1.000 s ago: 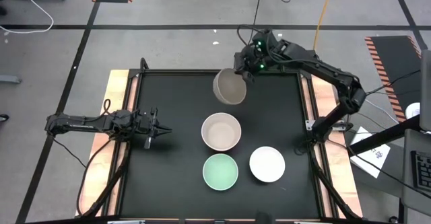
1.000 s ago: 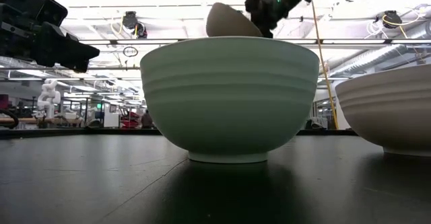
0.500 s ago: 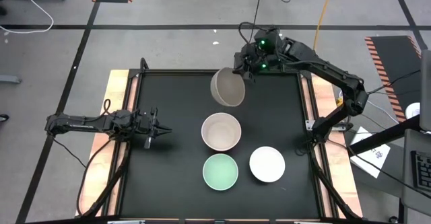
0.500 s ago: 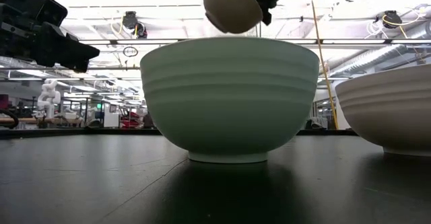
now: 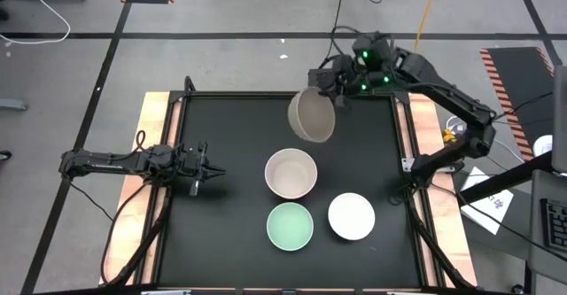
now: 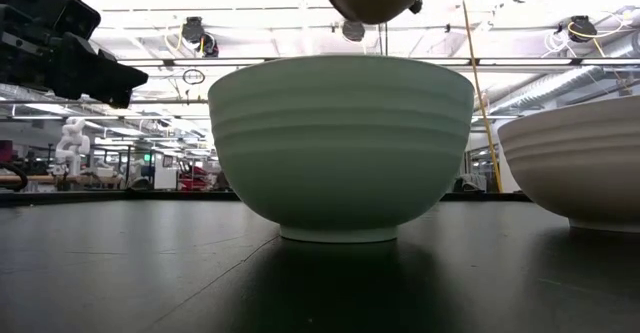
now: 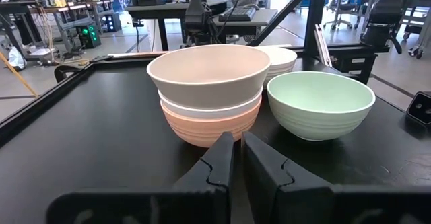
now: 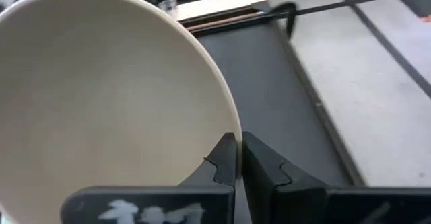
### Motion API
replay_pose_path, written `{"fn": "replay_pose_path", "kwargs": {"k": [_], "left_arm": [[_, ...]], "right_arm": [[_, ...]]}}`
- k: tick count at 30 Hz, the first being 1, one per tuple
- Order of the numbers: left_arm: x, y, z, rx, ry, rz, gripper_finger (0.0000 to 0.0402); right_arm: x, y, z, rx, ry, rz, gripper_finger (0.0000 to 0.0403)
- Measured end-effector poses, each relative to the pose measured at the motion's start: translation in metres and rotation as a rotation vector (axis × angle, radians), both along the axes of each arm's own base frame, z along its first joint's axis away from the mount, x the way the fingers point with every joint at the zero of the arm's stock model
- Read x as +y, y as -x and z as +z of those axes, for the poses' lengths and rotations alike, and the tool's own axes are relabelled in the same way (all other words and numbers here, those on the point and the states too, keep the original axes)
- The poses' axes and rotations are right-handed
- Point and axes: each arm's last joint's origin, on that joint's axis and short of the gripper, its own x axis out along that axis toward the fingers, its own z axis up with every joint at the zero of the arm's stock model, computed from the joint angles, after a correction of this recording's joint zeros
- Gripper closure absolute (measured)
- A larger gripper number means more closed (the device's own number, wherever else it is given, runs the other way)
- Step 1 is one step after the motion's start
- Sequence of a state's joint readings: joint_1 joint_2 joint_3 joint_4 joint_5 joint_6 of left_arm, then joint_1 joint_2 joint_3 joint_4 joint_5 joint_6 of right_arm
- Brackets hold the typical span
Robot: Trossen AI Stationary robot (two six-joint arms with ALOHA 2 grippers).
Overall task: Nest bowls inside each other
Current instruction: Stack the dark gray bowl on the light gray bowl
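A: Beige-grey is the colour of the lifted bowl. It hangs tilted in the air above the far part of the black surface, with its opening turned sideways. The right gripper has its jaws pressed together on the rim of this bowl, and in the right wrist view the rim sits just between the two dark fingers

B: And where are the other bowls?

A: Near the middle of the surface stands a stack. In the left wrist view I see three bowls in it: a salmon-orange bowl at the bottom, a white bowl inside it, and a second beige-grey bowl on top. The mint green bowl stands alone just beside the stack, on the near side. Another white bowl stands next to the green one, toward the right arm. The lifted bowl is well apart from all of them

B: What about the other arm?

A: The left gripper waits low at the left side of the surface, pointing toward the stack. Its jaws are together and hold nothing
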State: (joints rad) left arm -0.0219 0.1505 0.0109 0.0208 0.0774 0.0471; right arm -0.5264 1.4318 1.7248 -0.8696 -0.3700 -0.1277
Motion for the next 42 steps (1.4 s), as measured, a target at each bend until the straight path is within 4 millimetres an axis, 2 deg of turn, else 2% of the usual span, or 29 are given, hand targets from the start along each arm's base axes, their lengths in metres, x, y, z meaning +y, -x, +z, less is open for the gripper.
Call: {"fn": "replay_pose_path", "kwargs": {"k": [8, 11, 18, 22, 27, 36, 42], "left_arm": [[0.0, 0.0, 0.0, 0.0, 0.0, 0.0, 0.0371], [0.0, 0.0, 0.0, 0.0, 0.0, 0.0, 0.0371], [0.0, 0.0, 0.0, -0.001, -0.003, -0.001, 0.0371], [0.0, 0.0, 0.0, -0.003, -0.002, 0.0, 0.0371], [0.0, 0.0, 0.0, -0.003, 0.002, 0.0, 0.0371], [0.0, 0.0, 0.0, -0.004, 0.003, 0.001, 0.0371], [0.0, 0.0, 0.0, -0.002, 0.005, 0.001, 0.0371]], "right_arm": [[0.032, 0.01, -0.041, -0.112, -0.027, 0.09, 0.04], [0.046, 0.012, -0.057, -0.094, -0.041, 0.137, 0.04], [0.072, -0.004, -0.073, -0.134, -0.079, 0.221, 0.0399], [0.081, -0.015, -0.079, -0.111, -0.079, 0.207, 0.04], [0.086, -0.026, -0.088, -0.041, -0.055, 0.171, 0.0401], [0.077, -0.062, -0.072, 0.164, -0.006, 0.111, 0.0402], [0.07, -0.079, -0.072, 0.339, 0.003, 0.067, 0.0402]]}}
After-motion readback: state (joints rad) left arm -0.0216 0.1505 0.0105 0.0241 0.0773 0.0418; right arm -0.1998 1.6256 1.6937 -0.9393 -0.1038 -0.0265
